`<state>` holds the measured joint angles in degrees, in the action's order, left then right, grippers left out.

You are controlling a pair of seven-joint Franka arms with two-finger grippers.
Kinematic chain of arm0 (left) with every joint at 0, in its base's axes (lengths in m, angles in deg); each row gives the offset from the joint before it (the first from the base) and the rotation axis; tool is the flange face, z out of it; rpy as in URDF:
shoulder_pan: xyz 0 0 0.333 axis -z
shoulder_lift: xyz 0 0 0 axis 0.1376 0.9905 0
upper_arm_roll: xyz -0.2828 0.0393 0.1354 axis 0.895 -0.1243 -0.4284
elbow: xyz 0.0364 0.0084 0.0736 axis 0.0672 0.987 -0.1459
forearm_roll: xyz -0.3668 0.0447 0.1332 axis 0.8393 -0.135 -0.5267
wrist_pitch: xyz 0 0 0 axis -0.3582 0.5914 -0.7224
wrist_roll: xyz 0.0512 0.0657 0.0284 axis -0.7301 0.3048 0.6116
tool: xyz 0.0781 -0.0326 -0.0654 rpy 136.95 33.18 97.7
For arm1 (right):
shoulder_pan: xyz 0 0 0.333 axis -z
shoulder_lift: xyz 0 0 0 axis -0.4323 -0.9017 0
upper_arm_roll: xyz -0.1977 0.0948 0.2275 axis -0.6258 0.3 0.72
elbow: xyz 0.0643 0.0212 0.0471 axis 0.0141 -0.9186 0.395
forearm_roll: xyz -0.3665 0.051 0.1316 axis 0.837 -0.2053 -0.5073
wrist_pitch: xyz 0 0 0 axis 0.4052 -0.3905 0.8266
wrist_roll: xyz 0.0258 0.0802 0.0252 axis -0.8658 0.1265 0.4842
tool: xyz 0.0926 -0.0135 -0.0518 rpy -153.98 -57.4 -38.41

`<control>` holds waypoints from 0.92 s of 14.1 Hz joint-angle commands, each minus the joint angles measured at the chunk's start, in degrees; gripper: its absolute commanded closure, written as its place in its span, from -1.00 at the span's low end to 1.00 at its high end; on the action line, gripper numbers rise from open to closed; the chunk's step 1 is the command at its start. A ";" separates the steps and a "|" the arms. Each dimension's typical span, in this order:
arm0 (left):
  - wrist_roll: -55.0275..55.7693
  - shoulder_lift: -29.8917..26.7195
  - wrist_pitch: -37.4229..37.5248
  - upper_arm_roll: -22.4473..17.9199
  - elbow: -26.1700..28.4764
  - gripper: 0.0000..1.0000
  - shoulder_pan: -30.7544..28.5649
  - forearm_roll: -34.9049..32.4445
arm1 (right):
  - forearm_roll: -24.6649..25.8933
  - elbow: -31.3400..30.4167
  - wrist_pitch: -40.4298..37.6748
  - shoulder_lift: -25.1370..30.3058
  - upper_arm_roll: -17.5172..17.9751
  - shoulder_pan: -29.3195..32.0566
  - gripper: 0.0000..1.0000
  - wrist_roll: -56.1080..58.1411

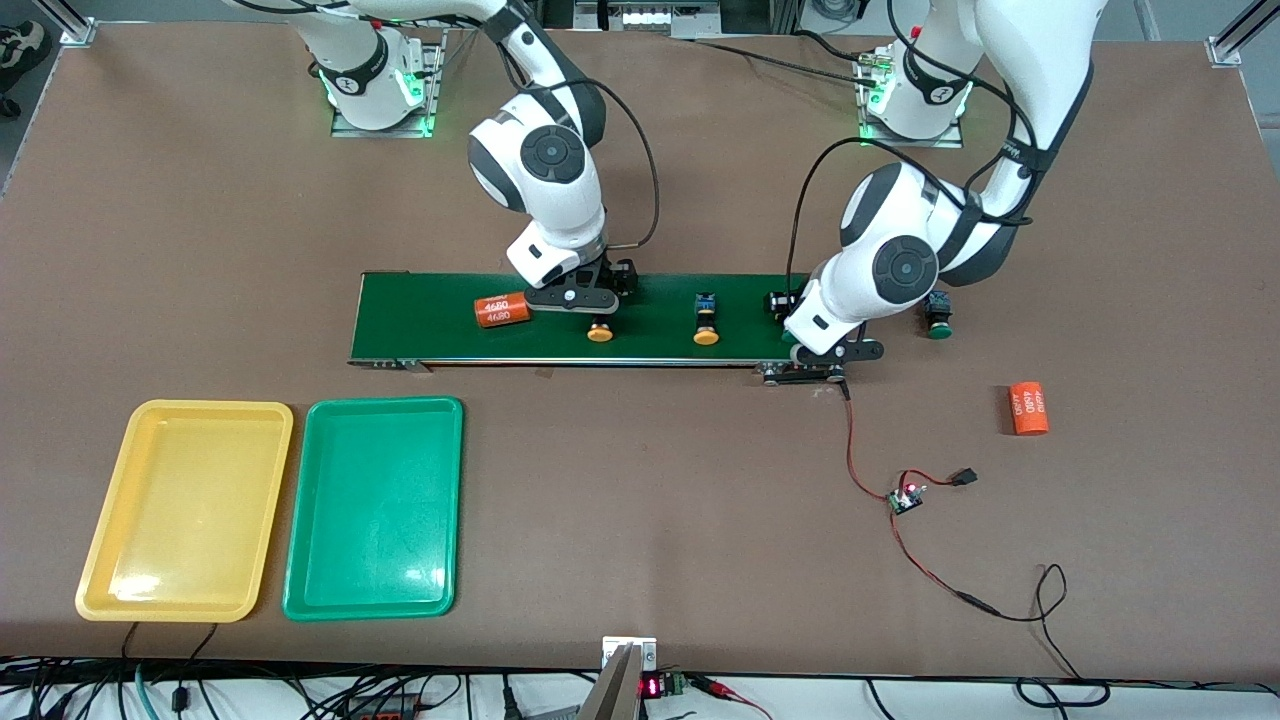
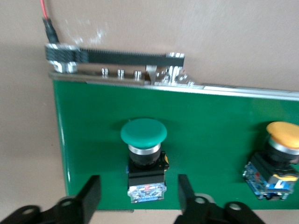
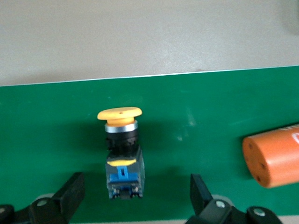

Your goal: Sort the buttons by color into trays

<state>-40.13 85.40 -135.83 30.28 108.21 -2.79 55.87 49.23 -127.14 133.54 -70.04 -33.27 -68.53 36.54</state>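
Observation:
My left gripper [image 1: 832, 352] is low over the conveyor belt's end toward the left arm. It is open, its fingers [image 2: 91, 196] on either side of a green-capped button [image 2: 144, 156] lying on the belt; the arm hides that button in the front view. My right gripper [image 1: 575, 297] is open over a yellow-capped button [image 1: 600, 331], which lies between its fingers [image 3: 70, 191] in the right wrist view [image 3: 122, 154]. A second yellow button [image 1: 706, 325] lies mid-belt. A second green button [image 1: 938, 318] sits on the table past the belt's end. The yellow tray [image 1: 185, 505] and green tray [image 1: 375, 505] lie side by side, nearer the front camera.
The dark-green conveyor belt [image 1: 440, 320] carries an orange cylinder [image 1: 502, 310] beside the right gripper. Another orange cylinder [image 1: 1027, 408] lies on the table. Red and black wires run to a small circuit board [image 1: 905, 497] from the belt's end.

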 commanded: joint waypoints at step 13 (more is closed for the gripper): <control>-33.92 2.86 -8.62 -25.55 -7.49 -1.00 -4.40 -10.28 | 1.29 1.92 -9.30 5.24 -1.50 6.78 1.00 12.98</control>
<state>-67.80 85.24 -139.08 6.51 101.54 -5.96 46.20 50.36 -125.06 129.17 -68.74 -34.76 -65.09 44.08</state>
